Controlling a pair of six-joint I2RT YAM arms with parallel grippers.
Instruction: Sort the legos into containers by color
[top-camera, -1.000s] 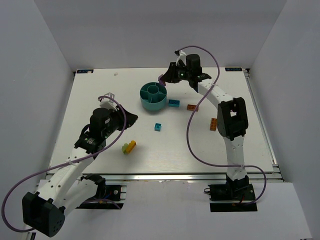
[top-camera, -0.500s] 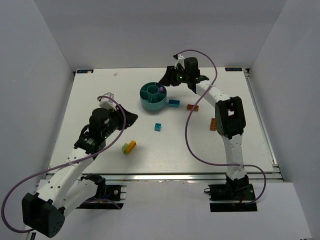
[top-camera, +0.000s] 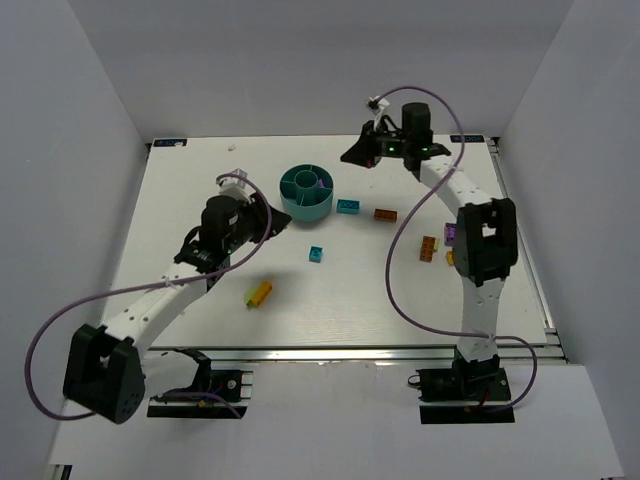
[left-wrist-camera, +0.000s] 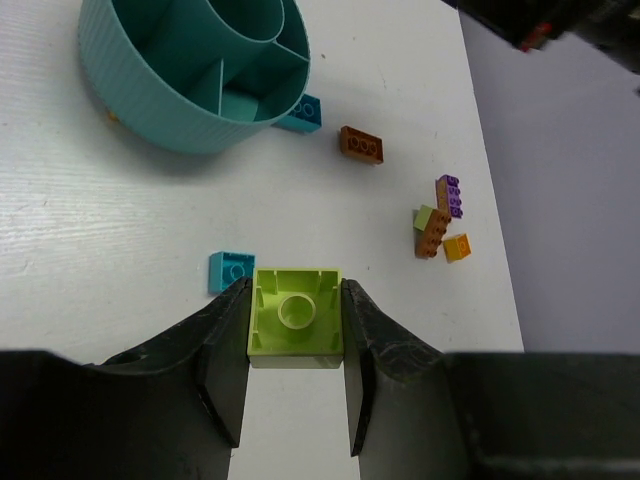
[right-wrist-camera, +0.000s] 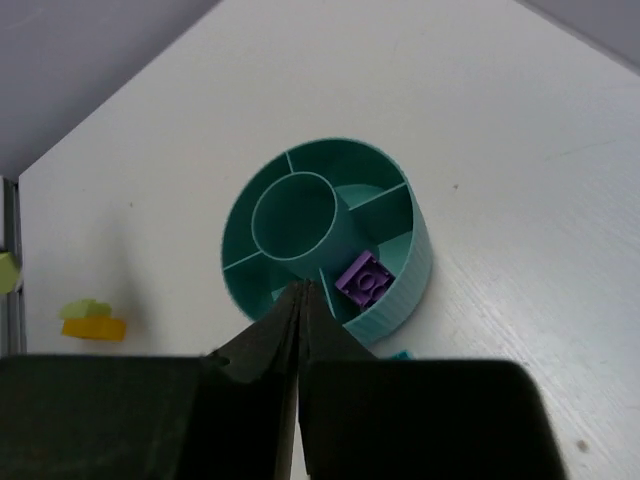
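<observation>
My left gripper (left-wrist-camera: 296, 300) is shut on a lime green lego (left-wrist-camera: 296, 318), held underside up above the table. In the top view that gripper (top-camera: 270, 222) hangs just left of the teal divided bowl (top-camera: 290, 205). My right gripper (right-wrist-camera: 300, 290) is shut on nothing, and in the top view it (top-camera: 350, 156) sits behind and right of the bowl. A purple lego (right-wrist-camera: 362, 278) lies in one wedge compartment of the bowl (right-wrist-camera: 415, 262). Loose legos lie on the table: teal (top-camera: 348, 206), teal (top-camera: 316, 254), brown-orange (top-camera: 385, 214), yellow (top-camera: 260, 292).
More legos cluster at the right near the right arm: orange (top-camera: 428, 248), purple (top-camera: 450, 234) and yellow (top-camera: 450, 257). A small lime piece (right-wrist-camera: 85, 308) sits against the yellow one. White walls enclose the table on three sides.
The right gripper let the purple lego drop into the bowl, drew back to the right and shut. The left arm carried its lime lego up toward the bowl.
</observation>
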